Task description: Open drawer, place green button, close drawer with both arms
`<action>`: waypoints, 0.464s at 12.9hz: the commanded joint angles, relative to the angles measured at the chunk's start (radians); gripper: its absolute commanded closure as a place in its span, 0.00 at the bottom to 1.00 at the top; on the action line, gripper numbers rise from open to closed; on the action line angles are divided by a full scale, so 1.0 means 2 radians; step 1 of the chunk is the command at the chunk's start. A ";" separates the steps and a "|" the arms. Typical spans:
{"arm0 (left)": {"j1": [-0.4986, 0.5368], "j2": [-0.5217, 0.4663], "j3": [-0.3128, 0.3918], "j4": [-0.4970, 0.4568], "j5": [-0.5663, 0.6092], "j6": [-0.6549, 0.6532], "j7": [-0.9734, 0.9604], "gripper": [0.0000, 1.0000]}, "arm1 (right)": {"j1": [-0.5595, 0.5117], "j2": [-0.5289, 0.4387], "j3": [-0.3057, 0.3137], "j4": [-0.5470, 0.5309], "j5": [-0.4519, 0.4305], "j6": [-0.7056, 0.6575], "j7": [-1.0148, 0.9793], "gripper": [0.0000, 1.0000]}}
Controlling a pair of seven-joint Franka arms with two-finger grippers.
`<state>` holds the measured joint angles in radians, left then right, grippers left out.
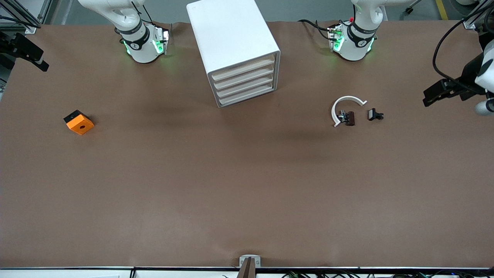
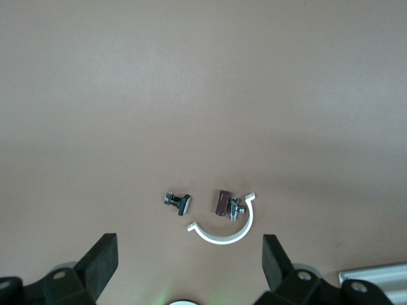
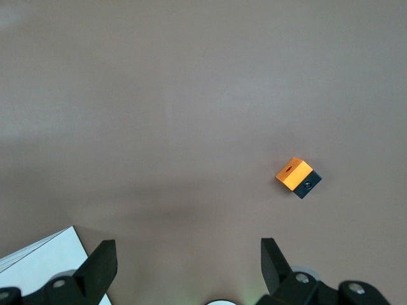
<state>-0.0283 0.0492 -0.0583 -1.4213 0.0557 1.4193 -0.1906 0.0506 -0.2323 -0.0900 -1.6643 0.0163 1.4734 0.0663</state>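
Overall, the cabinet [image 1: 235, 46] stood between the two arm bases, all four drawers shut; the drawer [image 1: 247, 97], lowest of them, sat flush. No green-capped button could be made out. A white curved clip [image 1: 344, 106] lay toward the left arm's end with a brown part [image 1: 349, 118] touching it and a black part [image 1: 374, 114] just beside. An orange block [image 1: 79, 122] lay toward the right arm's end. The left gripper [image 2: 189, 270] was moving and the right gripper [image 3: 188, 270] waiting, both high over the table [image 1: 247, 185], fingers spread and empty.

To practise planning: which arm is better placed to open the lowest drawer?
Left, probably: the drawer front angles slightly toward that arm's end. The left tool and right tool both hang open over the table's ends.
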 commanded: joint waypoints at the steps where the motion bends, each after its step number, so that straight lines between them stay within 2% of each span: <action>1: -0.012 -0.031 0.017 -0.036 -0.020 -0.006 0.020 0.00 | -0.002 0.005 0.001 0.011 -0.007 -0.003 -0.006 0.00; 6: -0.007 -0.073 0.013 -0.095 -0.024 0.022 0.019 0.00 | -0.002 0.005 0.001 0.011 -0.008 -0.003 -0.006 0.00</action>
<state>-0.0467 -0.0281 -0.0333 -1.5287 0.0255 1.4215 -0.1745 0.0506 -0.2322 -0.0899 -1.6639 0.0163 1.4736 0.0663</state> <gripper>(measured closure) 0.000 0.000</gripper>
